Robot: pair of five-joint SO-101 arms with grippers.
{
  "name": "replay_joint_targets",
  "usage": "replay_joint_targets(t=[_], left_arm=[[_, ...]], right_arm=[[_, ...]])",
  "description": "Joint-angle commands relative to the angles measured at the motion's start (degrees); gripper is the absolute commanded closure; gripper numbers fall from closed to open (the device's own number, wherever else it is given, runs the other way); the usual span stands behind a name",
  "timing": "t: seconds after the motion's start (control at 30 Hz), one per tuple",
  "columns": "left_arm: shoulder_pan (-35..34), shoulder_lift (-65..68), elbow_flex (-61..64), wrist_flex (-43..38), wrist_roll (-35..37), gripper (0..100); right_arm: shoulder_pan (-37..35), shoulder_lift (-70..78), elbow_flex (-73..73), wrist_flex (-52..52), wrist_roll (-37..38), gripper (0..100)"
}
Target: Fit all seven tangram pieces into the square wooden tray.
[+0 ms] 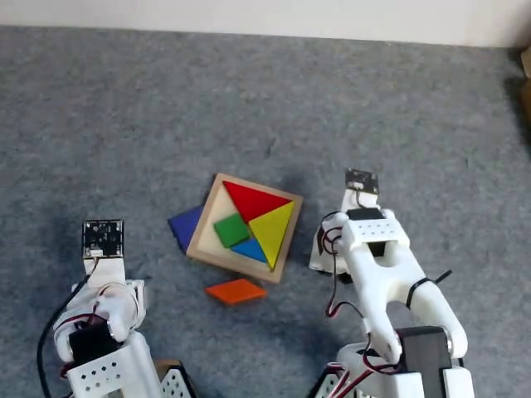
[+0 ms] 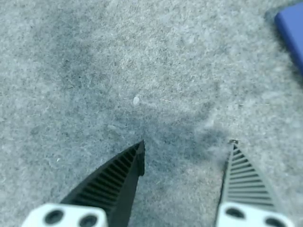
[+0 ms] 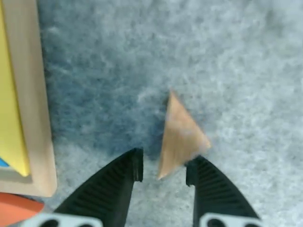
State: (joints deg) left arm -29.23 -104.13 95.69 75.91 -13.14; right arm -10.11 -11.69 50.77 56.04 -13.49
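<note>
The square wooden tray (image 1: 202, 235) lies mid-table, turned like a diamond. In it are a red triangle (image 1: 251, 201), a yellow triangle (image 1: 274, 228), a green square (image 1: 231, 230) and a small blue triangle (image 1: 250, 249). A dark blue piece (image 1: 186, 225) lies against the tray's left side, its corner also in the left wrist view (image 2: 291, 28). An orange parallelogram (image 1: 236, 290) rests in front of the tray. My right gripper (image 3: 163, 166) is open low over the carpet beside the tray's edge (image 3: 35, 109), with a tan triangle (image 3: 181, 137) between its fingertips, against one finger. My left gripper (image 2: 187, 144) is open over bare carpet.
Grey carpet covers the whole table. The left arm (image 1: 104, 274) stands at the front left and the right arm (image 1: 377, 257) at the front right, just right of the tray. A pale wall strip runs along the far edge.
</note>
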Motion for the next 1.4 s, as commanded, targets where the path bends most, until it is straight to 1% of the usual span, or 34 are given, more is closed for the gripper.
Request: replay_joint_targets(t=[0.0, 0.3, 0.57, 0.8, 0.93, 1.07, 1.27, 1.37], left_arm=[[-0.5, -0.4, -2.0, 0.1, 0.6, 73], [-0.5, -0.4, -2.0, 0.1, 0.6, 73], [-0.5, -0.4, -2.0, 0.1, 0.6, 73], [-0.5, -0.4, -2.0, 0.1, 0.6, 73], [-0.5, -0.4, -2.0, 0.1, 0.6, 73], [-0.5, -0.4, -2.0, 0.1, 0.6, 73], [-0.5, -0.4, -2.0, 0.1, 0.6, 73], [-0.5, -0.4, -2.0, 0.1, 0.6, 73]], right_arm=[[3.6, -0.7, -5.1, 0.9, 1.3, 81.3], [4.0, -0.6, -6.5, 0.6, 1.4, 81.3], [1.9, 8.2, -7.3, 0.5, 1.4, 81.3], [3.1, 8.7, -10.0, 0.8, 1.6, 81.4], [2.2, 8.7, -9.7, 0.9, 6.9, 81.5], [1.8, 8.7, -9.6, 0.9, 7.1, 81.6], [1.8, 8.6, -10.0, 0.9, 7.2, 92.3], [1.8, 8.6, -10.1, 1.5, 7.2, 92.8]])
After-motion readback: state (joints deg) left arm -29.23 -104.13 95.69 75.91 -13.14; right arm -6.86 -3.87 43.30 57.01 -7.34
